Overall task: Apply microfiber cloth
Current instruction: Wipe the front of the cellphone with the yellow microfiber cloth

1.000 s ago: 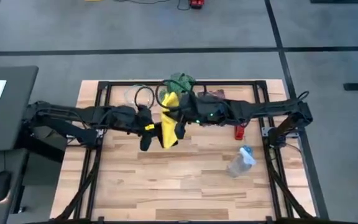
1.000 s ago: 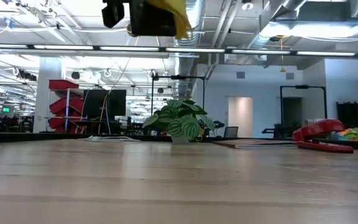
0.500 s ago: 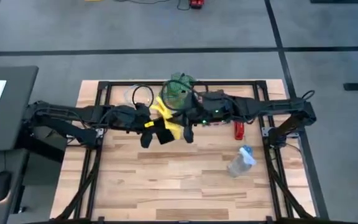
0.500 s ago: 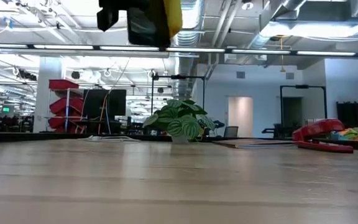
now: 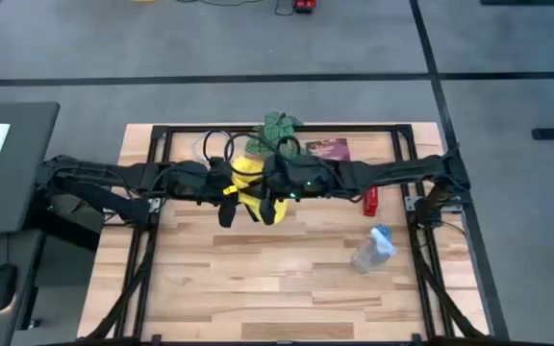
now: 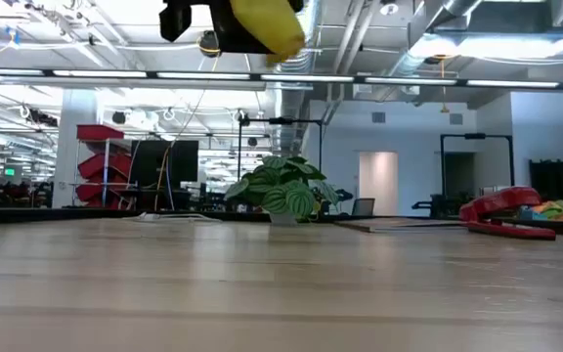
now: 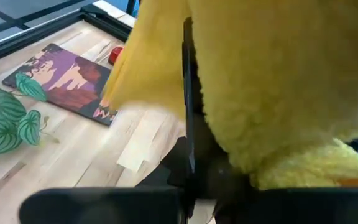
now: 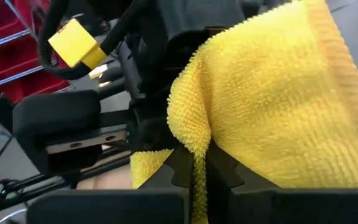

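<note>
We see the microfiber cloth [image 5: 249, 183] held up in the air over the middle back of the table [image 5: 287, 279], between the two grippers, bunched into a rounded lump; bright yellow, fuzzy looped pile, thin floppy fabric with a soft folded edge. In the right wrist view the right gripper [image 8: 194, 168] has its dark fingers pinched together on a fold of the cloth, weave clearly visible. In the left wrist view the left gripper [image 7: 191, 180] is closed on a thin black flat thing [image 7: 187, 93] seen edge-on, likely a smartphone, with cloth draped against it. In the low view the yellow lump hangs well above the tabletop at the upper edge. Table is pale wood planks, matte, with a black metal frame. On it: green leafy plant [image 5: 275, 126] at back, dark red booklet [image 5: 326, 149] flat beside it, red stapler [image 5: 370, 201], clear crumpled plastic bottle [image 5: 372, 250] with blue cap standing upright
</note>
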{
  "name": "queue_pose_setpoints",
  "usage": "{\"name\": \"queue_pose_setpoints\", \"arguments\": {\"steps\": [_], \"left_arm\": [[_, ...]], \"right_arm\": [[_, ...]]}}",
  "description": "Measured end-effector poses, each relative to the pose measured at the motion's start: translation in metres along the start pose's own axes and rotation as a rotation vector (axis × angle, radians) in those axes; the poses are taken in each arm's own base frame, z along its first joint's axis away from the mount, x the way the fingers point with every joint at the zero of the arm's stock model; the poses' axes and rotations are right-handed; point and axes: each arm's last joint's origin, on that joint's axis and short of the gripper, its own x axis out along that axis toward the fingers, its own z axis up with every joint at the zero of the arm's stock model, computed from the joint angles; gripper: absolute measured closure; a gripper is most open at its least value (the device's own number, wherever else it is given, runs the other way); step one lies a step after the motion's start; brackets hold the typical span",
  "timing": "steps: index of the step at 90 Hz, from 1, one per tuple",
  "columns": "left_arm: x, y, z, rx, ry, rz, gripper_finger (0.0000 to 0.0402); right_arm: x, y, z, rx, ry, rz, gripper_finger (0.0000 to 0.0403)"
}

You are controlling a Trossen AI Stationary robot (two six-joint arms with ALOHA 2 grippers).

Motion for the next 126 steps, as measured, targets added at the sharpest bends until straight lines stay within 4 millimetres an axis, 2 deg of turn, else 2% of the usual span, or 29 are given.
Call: {"name": "queue_pose_setpoints", "arguments": {"steps": [25, 37, 59, 89, 114, 126], "left_arm": [[0.001, 0.0, -0.001, 0.009, 0.015, -0.003, 0.0391], [0.001, 0.0, -0.001, 0.023, 0.016, -0.013, 0.0391], [0.008, -0.004, 0.001, 0.018, -0.007, -0.043, 0.0391], [0.009, -0.001, -0.005, 0.032, 0.047, -0.022, 0.0391], [-0.006, 0.001, -0.002, 0.035, 0.035, -0.002, 0.0391], [-0.01, 0.002, -0.002, 0.038, 0.03, 0.01, 0.0391]], "right_arm": [[-0.013, 0.0, -0.013, -0.046, 0.171, -0.072, 0.0403], [-0.012, 0.003, -0.011, -0.042, 0.14, -0.059, 0.0403], [0.001, 0.008, -0.001, 0.02, -0.04, -0.01, 0.0403], [0.009, 0.005, -0.014, 0.026, 0.043, -0.044, 0.0403], [-0.011, -0.001, -0.021, -0.026, 0.212, -0.13, 0.0403], [-0.017, -0.002, -0.02, -0.057, 0.229, -0.14, 0.0403]]}}
